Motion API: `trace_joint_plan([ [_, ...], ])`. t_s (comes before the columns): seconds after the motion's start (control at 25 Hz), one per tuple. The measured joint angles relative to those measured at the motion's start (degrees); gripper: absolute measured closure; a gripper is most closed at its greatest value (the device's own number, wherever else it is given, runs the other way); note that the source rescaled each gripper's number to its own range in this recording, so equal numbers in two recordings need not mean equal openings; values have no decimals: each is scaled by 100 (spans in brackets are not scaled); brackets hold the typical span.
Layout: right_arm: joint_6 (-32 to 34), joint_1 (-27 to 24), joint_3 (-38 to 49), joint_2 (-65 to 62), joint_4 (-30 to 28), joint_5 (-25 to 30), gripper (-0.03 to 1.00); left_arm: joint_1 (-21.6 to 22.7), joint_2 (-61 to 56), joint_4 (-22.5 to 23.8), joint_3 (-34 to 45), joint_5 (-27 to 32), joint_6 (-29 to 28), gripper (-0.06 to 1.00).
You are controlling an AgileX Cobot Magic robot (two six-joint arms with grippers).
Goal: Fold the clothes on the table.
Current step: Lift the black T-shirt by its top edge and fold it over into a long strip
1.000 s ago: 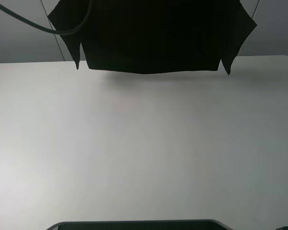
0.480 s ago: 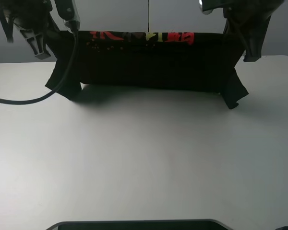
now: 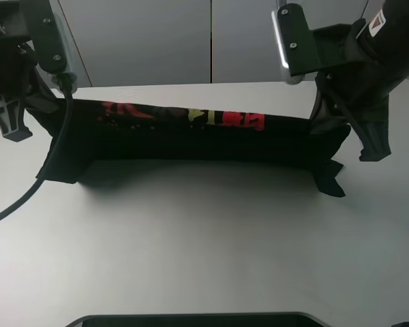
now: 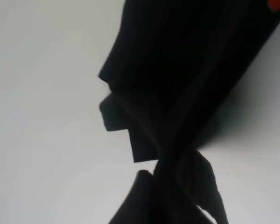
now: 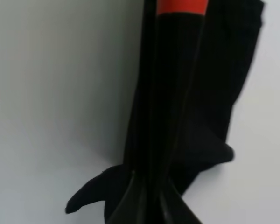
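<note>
The black T-shirt [image 3: 191, 139] hangs stretched between my two grippers across the far part of the white table [image 3: 204, 245], its lower part resting on the tabletop. Red and yellow characters [image 3: 191, 117] show along its top edge. My left gripper [image 3: 42, 109] is shut on the shirt's left end; the shirt fills part of the left wrist view [image 4: 186, 84]. My right gripper [image 3: 324, 122] is shut on the right end, where the right wrist view shows the cloth [image 5: 177, 116] with a red patch [image 5: 182, 6]. A sleeve [image 3: 329, 180] droops onto the table at the right.
A black cable [image 3: 27, 194] loops from the left arm down over the table's left side. Grey wall panels [image 3: 211, 41] stand behind the table. A dark edge [image 3: 191, 319] lies along the near side of the view.
Both grippers have come down and toward the near side with the shirt. It hung high above the table's far edge; now its lower part lies on the tabletop and the printed chest shows.
</note>
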Motion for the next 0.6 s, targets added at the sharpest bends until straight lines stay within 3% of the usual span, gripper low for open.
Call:
trace_joint_plan([
  [0.32,268,222,73,-55,247,98,96,0,-493,-45,508,35,0,94],
  [0.6,913,224,73,-55,86,-135,96,0,-471,-34,521,-526,-11,94],
])
